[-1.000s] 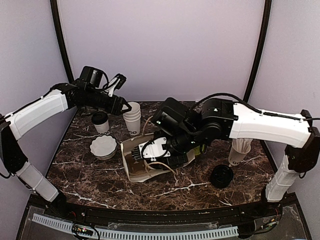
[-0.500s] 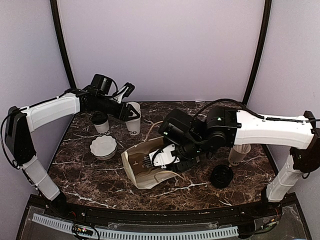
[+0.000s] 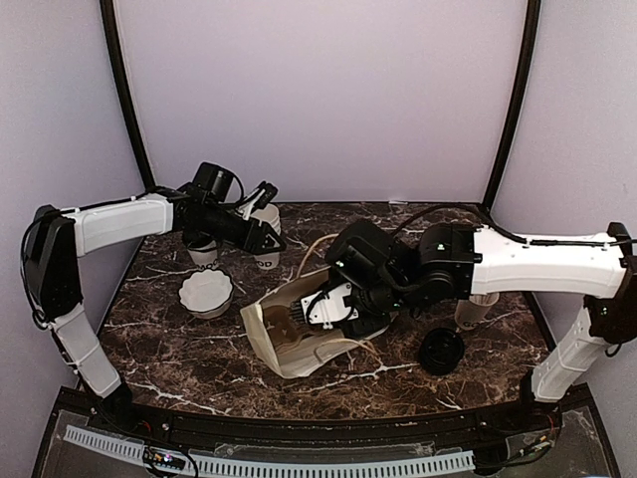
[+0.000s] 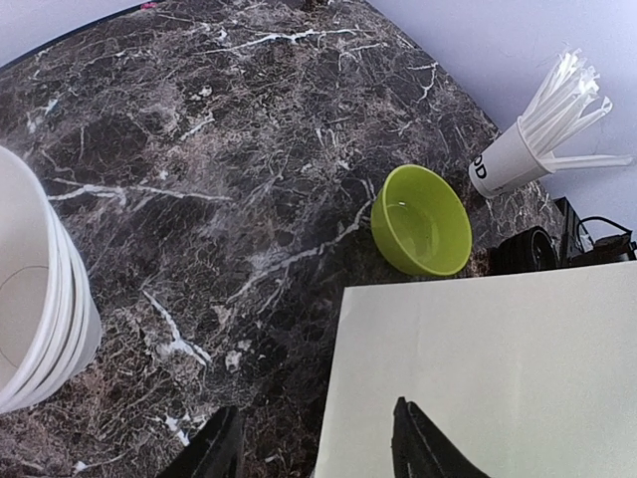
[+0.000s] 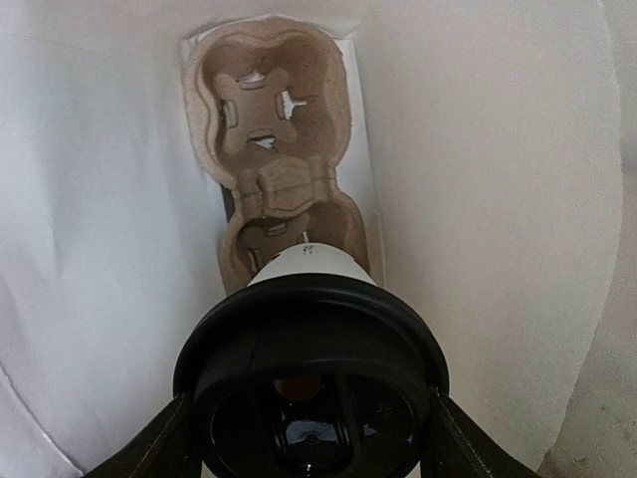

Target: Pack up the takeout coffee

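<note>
**Item: takeout coffee, entering the bag**

The coffee cup (image 5: 311, 349) is being pinched at its sides by the right gripper (image 5: 311, 423), just inside the mouth of the white paper bag (image 3: 282, 339). Its long axis is running along the gripper's reach. The black lid is facing the wrist camera, and the base is pointing deeper into the bag, over the near well of the cardboard carrier (image 5: 269, 119) lying on the bag's floor.

Changes over the last second: the left arm is now reaching lower and farther right. The right wrist is sitting farther right, and the bag is leaning more toward the front left.

Surroundings:
- The left gripper (image 4: 317, 453) is hanging with its fingers spread, holding nothing, beside the stack of white cups (image 3: 266, 227).
- A second coffee cup (image 3: 203, 253) is standing behind the left arm, its top hidden.
- A white fluted dish (image 3: 206, 292) is sitting near it on the marble table (image 3: 169, 349).
- A loose black lid (image 3: 441, 351) is lying to the right of the bag.
- A lime-green bowl (image 4: 422, 221) and a cup of white sticks (image 4: 513, 157) are showing in the left wrist view. From above, the right arm is blocking them.
</note>
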Tool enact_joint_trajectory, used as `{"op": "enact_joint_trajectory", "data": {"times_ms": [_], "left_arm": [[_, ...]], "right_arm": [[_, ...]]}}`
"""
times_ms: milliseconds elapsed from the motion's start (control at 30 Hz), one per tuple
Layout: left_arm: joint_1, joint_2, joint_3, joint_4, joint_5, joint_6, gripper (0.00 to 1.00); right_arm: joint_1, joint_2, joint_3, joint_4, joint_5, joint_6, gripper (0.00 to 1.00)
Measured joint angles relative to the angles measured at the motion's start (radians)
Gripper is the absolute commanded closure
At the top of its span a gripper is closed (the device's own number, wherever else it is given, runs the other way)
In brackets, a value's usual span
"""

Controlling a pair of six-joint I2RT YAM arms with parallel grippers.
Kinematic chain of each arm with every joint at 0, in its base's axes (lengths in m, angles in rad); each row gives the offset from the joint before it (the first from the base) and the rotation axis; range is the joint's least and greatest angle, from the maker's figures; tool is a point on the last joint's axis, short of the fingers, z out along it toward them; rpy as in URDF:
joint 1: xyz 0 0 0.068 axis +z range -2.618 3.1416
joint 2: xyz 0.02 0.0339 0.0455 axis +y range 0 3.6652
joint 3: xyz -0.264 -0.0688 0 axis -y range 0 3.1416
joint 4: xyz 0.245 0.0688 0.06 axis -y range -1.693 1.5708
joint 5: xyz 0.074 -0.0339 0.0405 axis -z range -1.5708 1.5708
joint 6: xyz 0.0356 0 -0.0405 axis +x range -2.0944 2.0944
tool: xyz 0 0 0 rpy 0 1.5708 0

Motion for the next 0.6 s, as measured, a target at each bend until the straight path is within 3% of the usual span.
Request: {"op": "enact_joint_trajectory", "data": {"times_ms": [600], "left_arm": [[0.000,0.043,0.000,0.018,0.105,-0.002,0.47]], "right_arm": [[-0.064,0.039,-0.034,0.107,-0.061,0.000,0.47]]}}
